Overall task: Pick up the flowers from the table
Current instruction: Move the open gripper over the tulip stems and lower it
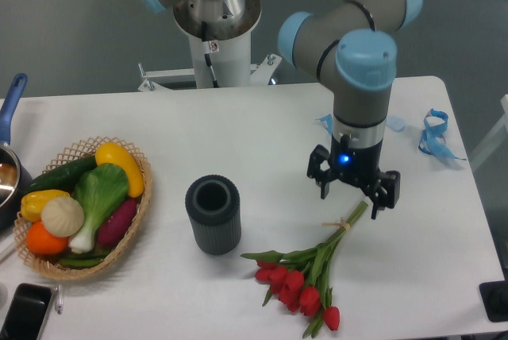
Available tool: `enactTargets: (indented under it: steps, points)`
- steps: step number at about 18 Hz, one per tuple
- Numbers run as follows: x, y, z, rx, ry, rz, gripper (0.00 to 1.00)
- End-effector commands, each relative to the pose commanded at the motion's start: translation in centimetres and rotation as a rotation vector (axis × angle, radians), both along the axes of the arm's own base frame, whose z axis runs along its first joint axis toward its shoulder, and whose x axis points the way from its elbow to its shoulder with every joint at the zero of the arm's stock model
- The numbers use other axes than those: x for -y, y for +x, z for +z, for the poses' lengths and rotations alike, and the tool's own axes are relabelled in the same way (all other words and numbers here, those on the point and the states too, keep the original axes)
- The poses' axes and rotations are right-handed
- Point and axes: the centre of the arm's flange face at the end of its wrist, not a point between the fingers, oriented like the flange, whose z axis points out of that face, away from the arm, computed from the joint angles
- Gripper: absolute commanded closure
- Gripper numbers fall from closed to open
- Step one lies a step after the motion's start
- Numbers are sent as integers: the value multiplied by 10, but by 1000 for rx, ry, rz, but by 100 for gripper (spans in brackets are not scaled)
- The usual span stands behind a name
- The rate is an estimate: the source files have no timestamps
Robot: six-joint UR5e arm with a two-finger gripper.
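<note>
hovering w/ fingers spread, the claw (355, 193) sits over, not touching, the flowers (305, 275) stem ends.

The table (238, 129) is carrying the flowers (311, 268), lying just below the claw (354, 191). A vase (213, 214) is standing to its left, a basket (136, 221) sitting further left, and a ribbon (433, 135) is lying to its upper right.

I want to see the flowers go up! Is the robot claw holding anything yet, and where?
Nothing yet. The gripper is open, its fingers spread above the stem end of the flowers, which lie on the table.
</note>
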Motion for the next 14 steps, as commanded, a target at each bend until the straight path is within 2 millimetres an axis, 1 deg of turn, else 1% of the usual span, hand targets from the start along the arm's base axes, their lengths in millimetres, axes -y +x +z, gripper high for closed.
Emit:
enactTargets:
  steps: [1,3,5,7,9,12,14]
  points:
    - [3,3,-12,17,-9,-2,0]
    - [3,0,-26,34,-20,-6,0]
    - [0,-7,-46,55,-35,-14,0]
    - [-4,-12,-51,56,-37,-20,0]
    - [-7,-14,-66,80,-36,-25,0]
    - [-11,-18,-77,99,-27,-31,0]
    - [-11,-17,-89,107,-43,-65,0]
